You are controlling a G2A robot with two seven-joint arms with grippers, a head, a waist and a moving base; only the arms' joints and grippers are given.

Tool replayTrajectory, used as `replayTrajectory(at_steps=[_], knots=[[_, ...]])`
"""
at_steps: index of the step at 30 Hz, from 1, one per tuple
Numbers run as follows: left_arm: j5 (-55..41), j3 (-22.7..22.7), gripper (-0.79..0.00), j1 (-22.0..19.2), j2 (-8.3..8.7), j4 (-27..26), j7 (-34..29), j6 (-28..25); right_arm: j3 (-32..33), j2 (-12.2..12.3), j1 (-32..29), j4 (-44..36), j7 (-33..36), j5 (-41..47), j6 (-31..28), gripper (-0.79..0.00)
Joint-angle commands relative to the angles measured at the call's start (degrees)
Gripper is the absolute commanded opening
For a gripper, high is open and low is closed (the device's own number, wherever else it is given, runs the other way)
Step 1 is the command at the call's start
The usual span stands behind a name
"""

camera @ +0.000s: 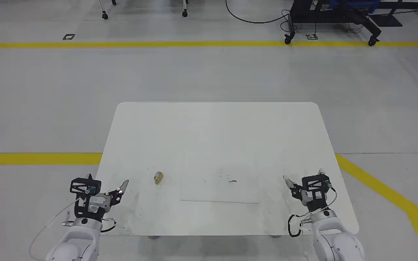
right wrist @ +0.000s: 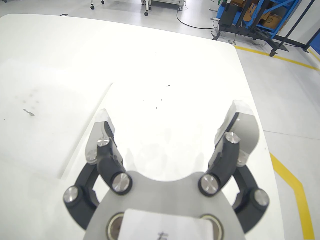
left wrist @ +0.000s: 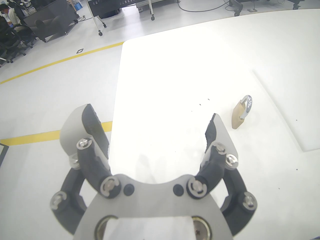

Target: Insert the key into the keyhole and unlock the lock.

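A small brass padlock (camera: 158, 177) with a silver shackle lies on the white table (camera: 215, 130), left of centre near the front. In the left wrist view the padlock (left wrist: 240, 112) rests just beyond one fingertip. A thin silver key (camera: 232, 179) lies near the table's middle front; the right wrist view shows the key (right wrist: 29, 112) far off to the side. My left gripper (camera: 106, 187) hangs open over the table's front left corner, empty. My right gripper (camera: 304, 182) stands open at the front right, also empty.
A thin white sheet (camera: 215, 192) lies flat between the padlock and the right gripper, its edge visible (left wrist: 277, 111). Yellow floor lines (camera: 46, 158) run past the table. Carts and racks (camera: 333, 16) stand far behind.
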Motion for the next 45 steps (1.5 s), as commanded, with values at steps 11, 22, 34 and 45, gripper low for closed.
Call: replayTrajectory(at_steps=[11, 22, 34, 45], knots=[[0.00, 0.00, 0.000, 0.00, 0.00, 0.00, 0.00, 0.00, 0.00, 0.00, 0.00, 0.00, 0.00, 0.00, 0.00, 0.000], [0.00, 0.00, 0.000, 0.00, 0.00, 0.00, 0.00, 0.00, -9.55, -1.25, 11.92, 2.94, 8.21, 12.62, -8.84, 0.000], [0.00, 0.00, 0.000, 0.00, 0.00, 0.00, 0.00, 0.00, -7.76, -1.03, 13.62, 6.39, 10.02, 23.96, -19.36, 0.000], [0.00, 0.00, 0.000, 0.00, 0.00, 0.00, 0.00, 0.00, -13.19, 0.44, 28.82, 18.74, 34.16, 31.85, -46.95, 0.000]])
